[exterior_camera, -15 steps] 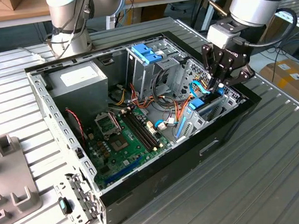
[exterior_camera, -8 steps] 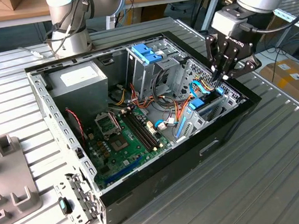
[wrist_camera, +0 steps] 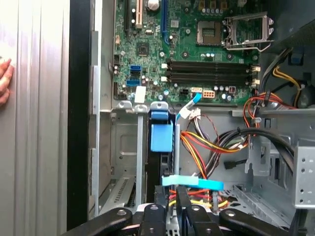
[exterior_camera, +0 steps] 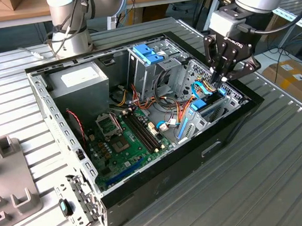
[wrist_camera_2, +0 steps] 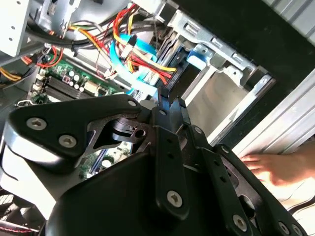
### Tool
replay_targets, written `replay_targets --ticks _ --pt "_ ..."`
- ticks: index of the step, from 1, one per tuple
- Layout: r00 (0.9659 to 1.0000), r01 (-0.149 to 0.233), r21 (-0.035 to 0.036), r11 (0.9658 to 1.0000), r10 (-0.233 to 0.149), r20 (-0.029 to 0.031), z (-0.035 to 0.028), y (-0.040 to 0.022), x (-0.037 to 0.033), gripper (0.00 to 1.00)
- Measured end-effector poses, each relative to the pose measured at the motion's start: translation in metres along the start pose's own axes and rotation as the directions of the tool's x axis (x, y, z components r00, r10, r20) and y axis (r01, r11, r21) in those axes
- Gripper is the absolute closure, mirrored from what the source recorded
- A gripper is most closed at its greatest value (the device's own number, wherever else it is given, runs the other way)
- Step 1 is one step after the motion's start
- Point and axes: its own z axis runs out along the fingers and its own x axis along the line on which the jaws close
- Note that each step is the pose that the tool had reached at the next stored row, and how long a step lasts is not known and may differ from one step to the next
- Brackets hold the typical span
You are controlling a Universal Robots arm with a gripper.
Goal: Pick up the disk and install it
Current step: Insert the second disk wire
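The disk [exterior_camera: 199, 106] stands on edge in the drive bay at the exterior view's right end of the open computer case [exterior_camera: 148, 198]. Both wrist views show its blue rail [wrist_camera: 161, 137] and dark body [wrist_camera_2: 179, 78] down in the metal slot. My gripper [exterior_camera: 219, 79] hangs right above the bay, with its tips at the disk's top edge. In the wrist views the two fingers [wrist_camera_2: 166, 98] stand slightly apart. I cannot tell whether the gripper [wrist_camera: 176, 192] touches the disk.
A light blue flat cable [wrist_camera: 193, 183] and red, yellow and orange wires [wrist_camera: 211, 147] cross close to the fingertips. A tall cage with a blue latch [exterior_camera: 148, 52] stands mid-case, beside the motherboard [exterior_camera: 124, 142]. A person's hand [wrist_camera_2: 275, 167] rests on the table outside the case.
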Motion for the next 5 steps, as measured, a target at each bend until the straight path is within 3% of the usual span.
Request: replay_targets --ticks 5 --pt "1.0 0.0 0.0 1.0 0.0 0.0 0.0 0.0006 -0.0001 0.76"
